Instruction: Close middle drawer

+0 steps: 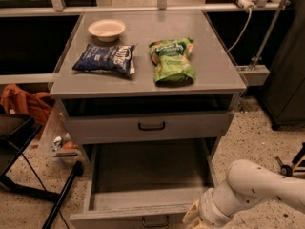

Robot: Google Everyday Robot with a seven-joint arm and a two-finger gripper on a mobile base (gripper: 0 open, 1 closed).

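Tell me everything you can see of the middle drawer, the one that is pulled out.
The middle drawer is a grey, metal-looking tray, long and shallow, pulled far out of the cabinet below the top drawer. Its inside looks bare. Its flat front faces the camera at the picture's lower edge and carries a small dark bar handle. The gripper is beside the right end of that front; whether it touches cannot be told.
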